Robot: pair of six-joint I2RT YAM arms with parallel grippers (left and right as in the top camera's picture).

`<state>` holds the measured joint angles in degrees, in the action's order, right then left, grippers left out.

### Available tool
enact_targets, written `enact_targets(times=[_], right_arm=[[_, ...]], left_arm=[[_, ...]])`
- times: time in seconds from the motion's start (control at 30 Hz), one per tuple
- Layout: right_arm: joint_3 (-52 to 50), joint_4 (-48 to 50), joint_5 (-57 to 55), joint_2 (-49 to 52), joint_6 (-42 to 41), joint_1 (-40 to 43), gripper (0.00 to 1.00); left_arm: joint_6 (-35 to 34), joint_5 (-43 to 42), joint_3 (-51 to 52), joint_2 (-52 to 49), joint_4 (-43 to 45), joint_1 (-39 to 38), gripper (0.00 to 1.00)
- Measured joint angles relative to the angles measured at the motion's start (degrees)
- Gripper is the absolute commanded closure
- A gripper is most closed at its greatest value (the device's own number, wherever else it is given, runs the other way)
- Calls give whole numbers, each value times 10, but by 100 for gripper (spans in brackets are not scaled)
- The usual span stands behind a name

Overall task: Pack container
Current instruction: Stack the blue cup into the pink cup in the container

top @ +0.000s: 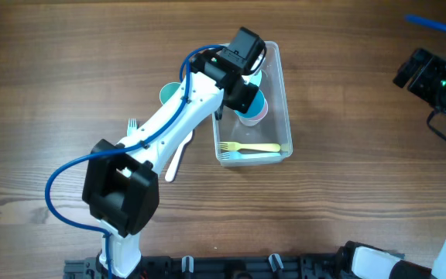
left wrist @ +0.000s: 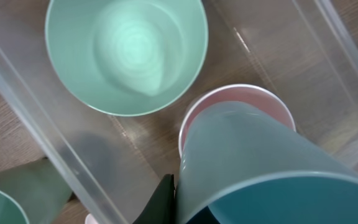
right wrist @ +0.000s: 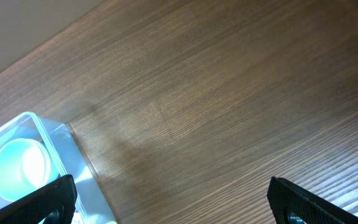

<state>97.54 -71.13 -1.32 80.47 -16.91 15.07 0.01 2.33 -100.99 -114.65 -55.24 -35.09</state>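
Observation:
The clear container (top: 286,93) lies mid-table, and it also shows in the right wrist view (right wrist: 55,140). In it are a mint bowl (left wrist: 126,53), a pink cup (left wrist: 235,99), a yellow fork (top: 252,147) and a pale blue fork (top: 246,155). My left gripper (top: 242,91) reaches into the container and is shut on the rim of a blue cup (left wrist: 260,168). The cup is tilted and hangs just over the pink cup's mouth. One black finger (left wrist: 166,202) presses the cup's outer wall. My right gripper (right wrist: 179,205) is open and empty over bare table at the far right (top: 440,77).
Left of the container, outside its wall (left wrist: 36,118), stands a teal cup (top: 168,93). A white fork (top: 132,124) and a white spoon (top: 176,159) lie beside the left arm. The table's front edge holds black mounts.

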Motion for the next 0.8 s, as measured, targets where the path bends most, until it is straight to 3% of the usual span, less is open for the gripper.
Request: enact_targets(times=[0.07,0.17,0.3,0.5,0.67,0.8], right_arm=[[0,0,0,0,0,0,0],[0,0,0,0,0,0,0],[0,0,0,0,0,0,0],[0,0,0,0,0,0,0],[0,0,0,0,0,0,0],[0,0,0,0,0,0,0]], left_arm=[[2,0,0,0,0,6,79],[3,0,0,0,0,7,41],[7,0,0,0,0,7,46],[-54,0,0,27,-8,28,34],[-88,0,-6,90,-83,117,31],[-115,-36,-7,92,-121,243,34]])
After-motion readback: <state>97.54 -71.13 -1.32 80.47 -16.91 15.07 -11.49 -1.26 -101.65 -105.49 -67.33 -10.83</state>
